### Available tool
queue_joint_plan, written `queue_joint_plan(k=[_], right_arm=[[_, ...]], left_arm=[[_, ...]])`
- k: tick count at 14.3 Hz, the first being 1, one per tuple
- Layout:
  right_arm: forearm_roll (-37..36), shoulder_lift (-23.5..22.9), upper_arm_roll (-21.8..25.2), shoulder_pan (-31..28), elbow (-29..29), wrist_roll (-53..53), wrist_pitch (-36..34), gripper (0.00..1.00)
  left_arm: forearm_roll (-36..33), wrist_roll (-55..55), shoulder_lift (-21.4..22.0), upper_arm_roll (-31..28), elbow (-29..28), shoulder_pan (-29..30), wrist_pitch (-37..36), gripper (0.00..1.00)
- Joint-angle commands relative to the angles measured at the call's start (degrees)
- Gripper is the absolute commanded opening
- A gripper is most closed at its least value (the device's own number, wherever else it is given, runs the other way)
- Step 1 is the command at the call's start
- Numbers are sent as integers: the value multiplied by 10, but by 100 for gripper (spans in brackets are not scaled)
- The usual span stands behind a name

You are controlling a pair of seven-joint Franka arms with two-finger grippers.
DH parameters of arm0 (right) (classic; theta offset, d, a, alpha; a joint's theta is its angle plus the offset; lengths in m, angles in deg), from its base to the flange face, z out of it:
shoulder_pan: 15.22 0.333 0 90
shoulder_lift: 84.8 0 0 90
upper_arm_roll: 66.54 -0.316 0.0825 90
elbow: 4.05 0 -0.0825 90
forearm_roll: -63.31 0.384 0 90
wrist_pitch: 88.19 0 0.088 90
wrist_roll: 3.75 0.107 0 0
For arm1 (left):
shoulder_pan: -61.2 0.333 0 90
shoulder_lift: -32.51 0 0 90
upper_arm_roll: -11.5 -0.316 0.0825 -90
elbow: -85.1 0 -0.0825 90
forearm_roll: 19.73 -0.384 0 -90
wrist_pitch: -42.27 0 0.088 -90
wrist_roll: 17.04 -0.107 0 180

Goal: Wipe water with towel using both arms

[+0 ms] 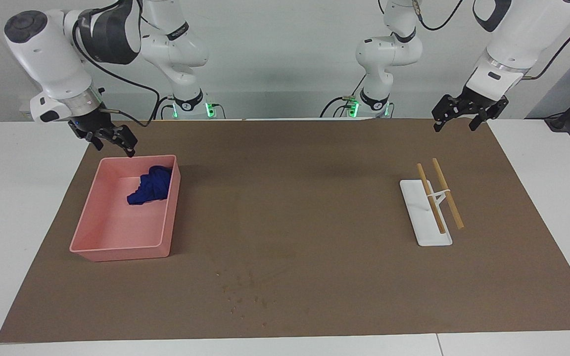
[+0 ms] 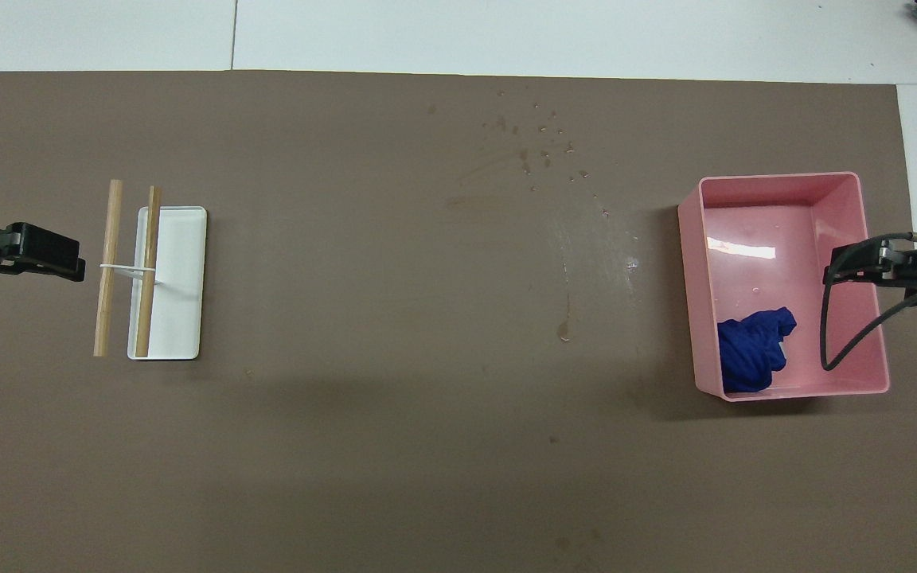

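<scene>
The blue towel [image 1: 150,186] lies crumpled in the pink plastic bin [image 1: 98,225], at the end nearest the robots — so the drop-off looks done, though small droplets [image 1: 245,291] still dot the brown mat [image 1: 305,207]. The right gripper [image 1: 109,138] hovers over the bin's rim, fingers apart and empty. The left gripper [image 1: 463,116] waits with fingers apart, over the mat's edge near the white rack [image 1: 421,217] with two wooden rods [image 1: 438,195]. If wiping resumes, the soft, bunched cloth needs a fresh pinch
</scene>
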Motion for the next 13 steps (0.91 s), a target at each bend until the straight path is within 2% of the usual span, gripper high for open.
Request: queue_joint_plan(k=[1,5,8,13], right_arm=[[-19,-6,-3,26,-84,-14,-64,100],[-18,-36,-4,63,-174,-10,-133,100],[-13,-35,-8,65,-172,-14,-147,100],[-18,-68,-8,64,-221,-15,-169,100]], left_arm=[[-8,-2,10,5,-13,6,9,100],[-8,-2,10,5,-13,6,9,100],[-8,-2,10,5,-13,6,9,100],[-8,-2,10,5,-13,6,9,100]])
